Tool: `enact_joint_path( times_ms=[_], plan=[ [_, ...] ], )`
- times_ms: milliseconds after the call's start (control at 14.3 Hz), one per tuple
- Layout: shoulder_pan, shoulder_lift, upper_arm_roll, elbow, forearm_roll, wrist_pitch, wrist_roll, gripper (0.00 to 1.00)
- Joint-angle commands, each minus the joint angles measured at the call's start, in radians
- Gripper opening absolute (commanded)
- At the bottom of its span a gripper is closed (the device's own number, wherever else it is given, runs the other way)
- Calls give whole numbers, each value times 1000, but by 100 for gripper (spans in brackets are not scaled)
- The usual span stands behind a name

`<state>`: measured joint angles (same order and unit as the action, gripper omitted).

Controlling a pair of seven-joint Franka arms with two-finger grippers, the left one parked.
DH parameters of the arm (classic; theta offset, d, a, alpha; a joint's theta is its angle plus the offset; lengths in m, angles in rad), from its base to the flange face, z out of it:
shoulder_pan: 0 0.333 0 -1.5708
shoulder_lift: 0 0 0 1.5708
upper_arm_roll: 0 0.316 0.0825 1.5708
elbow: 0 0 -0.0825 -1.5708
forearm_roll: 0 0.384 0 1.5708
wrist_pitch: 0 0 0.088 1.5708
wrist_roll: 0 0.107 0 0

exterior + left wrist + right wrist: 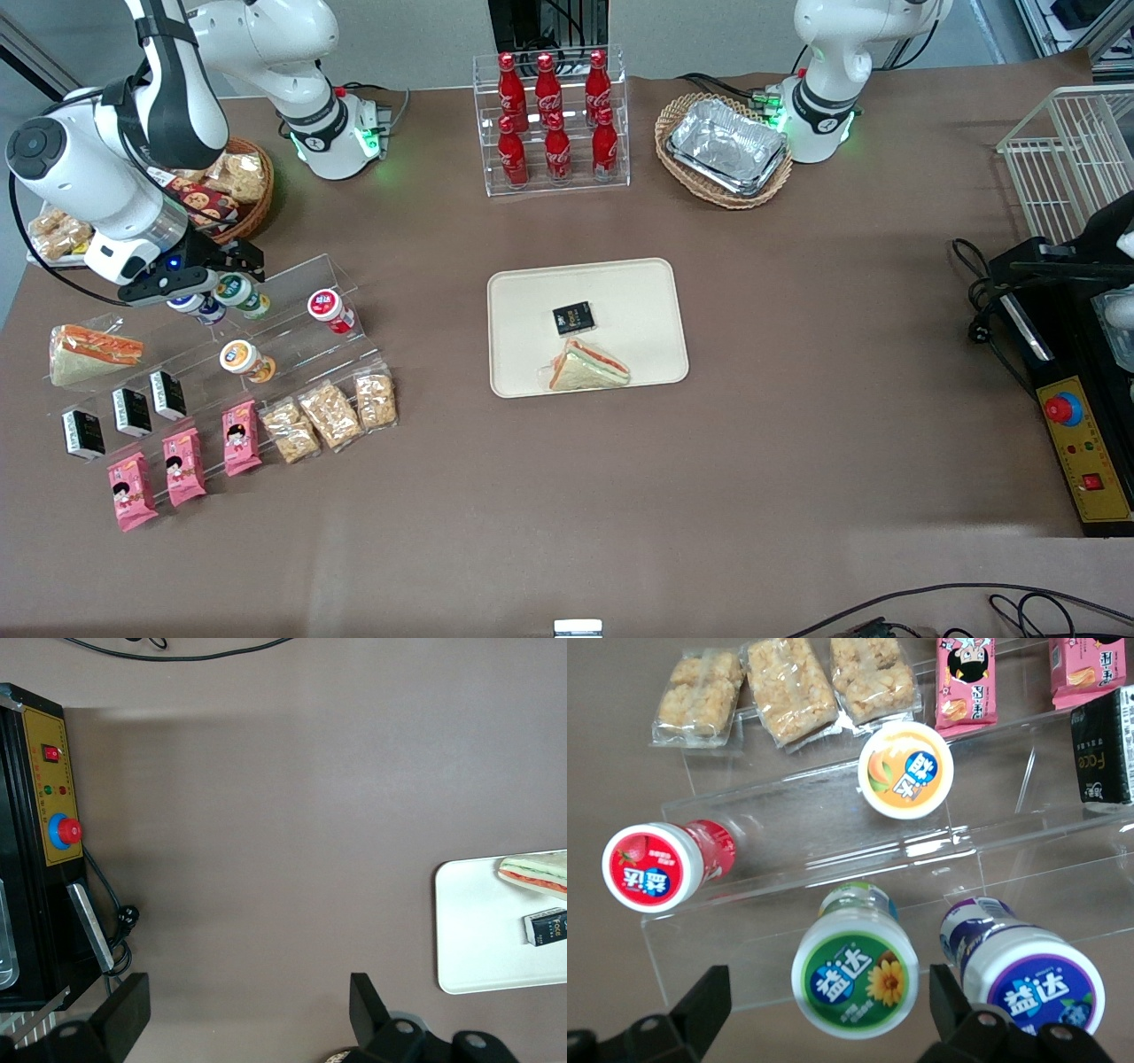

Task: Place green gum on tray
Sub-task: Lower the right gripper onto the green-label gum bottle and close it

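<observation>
The right arm bends down over the shelf, its pincer [824, 1010] spread wide around the green gum [854, 972], fingers not touching it.

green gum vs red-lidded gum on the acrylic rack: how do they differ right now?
The green gum has a green-and-white lid with a flower; the red-lidded gum has a red-and-white lid with a strawberry. The open gripper straddles the green gum; the red-lidded gum sits apart, unattended. Both lie tilted on the acrylic rack, lids toward the wrist camera.
</observation>
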<state>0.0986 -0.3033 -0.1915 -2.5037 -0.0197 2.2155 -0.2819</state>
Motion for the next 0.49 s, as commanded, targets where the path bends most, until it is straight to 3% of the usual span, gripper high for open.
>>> enact_joint_path(
  times_ms=[0,419],
  plan=[
    [18,-48,-22,-43,-16,24,-10,100],
    [18,-51,-22,-95,-16,91,-10,100]
  ],
)
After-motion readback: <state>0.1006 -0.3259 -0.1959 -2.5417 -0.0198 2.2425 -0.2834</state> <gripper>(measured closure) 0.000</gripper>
